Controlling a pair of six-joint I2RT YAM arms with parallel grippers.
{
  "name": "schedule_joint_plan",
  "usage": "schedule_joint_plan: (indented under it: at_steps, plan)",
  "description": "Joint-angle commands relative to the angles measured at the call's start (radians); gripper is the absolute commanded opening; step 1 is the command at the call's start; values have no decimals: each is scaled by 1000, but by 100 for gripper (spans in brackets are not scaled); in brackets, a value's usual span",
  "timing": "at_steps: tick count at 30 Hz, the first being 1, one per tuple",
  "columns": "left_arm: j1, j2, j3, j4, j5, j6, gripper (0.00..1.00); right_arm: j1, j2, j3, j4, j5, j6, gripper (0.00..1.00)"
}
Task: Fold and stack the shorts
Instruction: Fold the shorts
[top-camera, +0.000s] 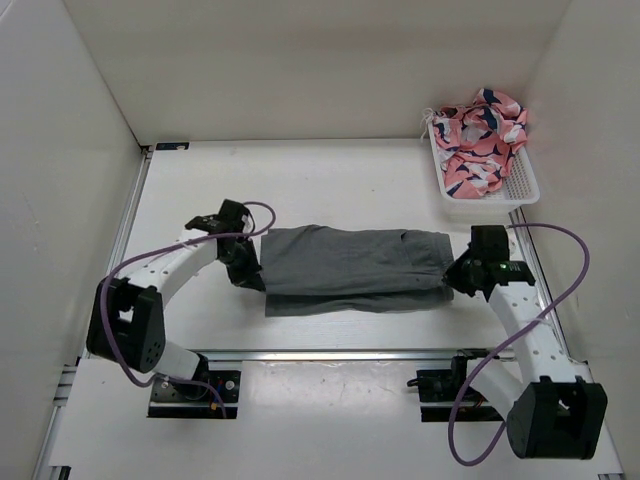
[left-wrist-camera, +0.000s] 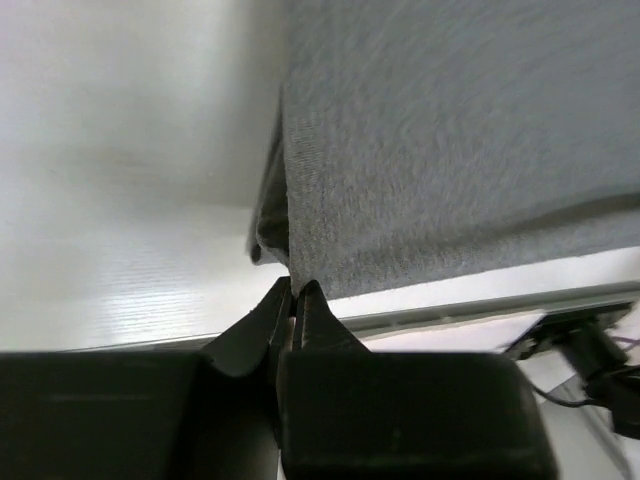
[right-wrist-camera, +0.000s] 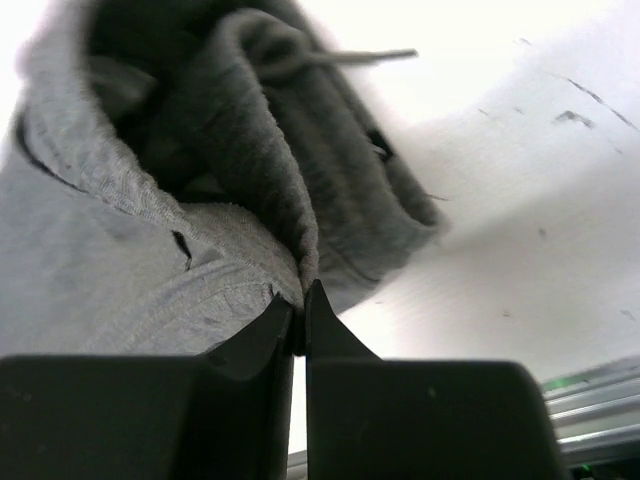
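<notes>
I hold the shorts (top-camera: 350, 265) at both ends, in the middle of the table (top-camera: 330, 180).
On the left, my left gripper (left-wrist-camera: 296, 290) has its jaws pressed together on the left edge of the shorts, pinching a corner of the grey cloth. The shorts stretch sideways between my two arms, and a second layer peeks out along the near edge. On the right, my right gripper (right-wrist-camera: 302, 292) has its jaws squeezed tight on the bunched end with the cord. Far back on the right sits a white basket (top-camera: 528, 190) with a pink patterned cloth (top-camera: 482, 135) in it, well apart from the shorts.
</notes>
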Motion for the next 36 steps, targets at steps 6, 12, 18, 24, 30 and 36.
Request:
schedule_joint_plan:
  at_steps: [6,12,18,24,30,36]
  plan:
    - [-49,73,-100,57,-41,-66,100,-4,148,-43,4,100,31,10]
    - [-110,153,-109,97,-29,-66,100,-4,190,-34,7,98,31,42]
    - [-136,231,-94,138,-51,-100,59,-4,161,-34,16,78,8,57]
    - [-49,138,-95,120,-123,-111,10,-4,135,-25,16,37,-77,61]
    - [3,81,-105,109,-123,-92,10,-4,211,-69,100,-129,-132,64]
    - [3,58,-124,91,-132,-92,10,-4,242,-147,171,-209,-68,58]
